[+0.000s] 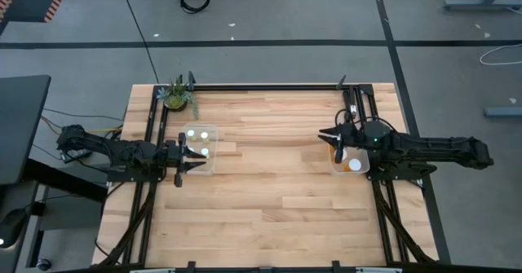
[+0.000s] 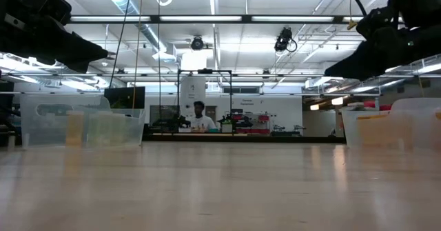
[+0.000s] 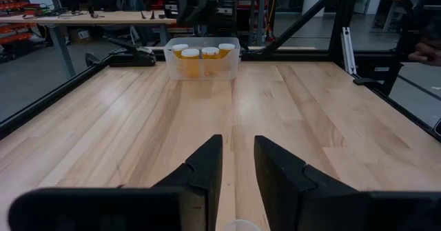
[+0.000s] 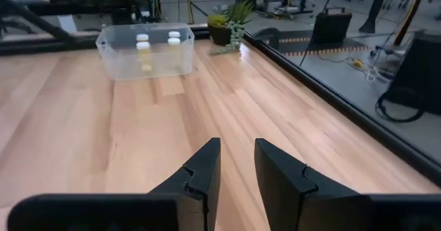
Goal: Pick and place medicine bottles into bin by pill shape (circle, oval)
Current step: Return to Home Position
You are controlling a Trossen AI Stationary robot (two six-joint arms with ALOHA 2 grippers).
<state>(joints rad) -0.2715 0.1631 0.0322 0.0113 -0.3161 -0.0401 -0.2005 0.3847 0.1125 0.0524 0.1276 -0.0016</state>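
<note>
Several medicine bottles with white caps [image 1: 204,134] stand in a clear bin [image 1: 214,160] at the table's left; the right wrist view shows them too [image 4: 142,45]. More bottles with orange bodies [image 3: 191,60] stand in a clear bin [image 1: 364,172] at the right, four white caps [image 1: 356,165] facing up. My left gripper [image 1: 194,156] hovers over the left bin, its fingers [image 3: 207,165] shut to a narrow gap and empty; a white cap [image 3: 241,225] shows just below them. My right gripper [image 1: 333,139] hovers at the right bin's far left corner, shut to a narrow gap and empty [image 4: 236,163].
A green potted plant [image 1: 177,96] stands at the table's far left corner. A black frame [image 1: 269,86] runs along the far and side edges. Bare wood [image 1: 273,167] lies between the two bins. A person [image 2: 200,117] sits far off in the room beyond the table.
</note>
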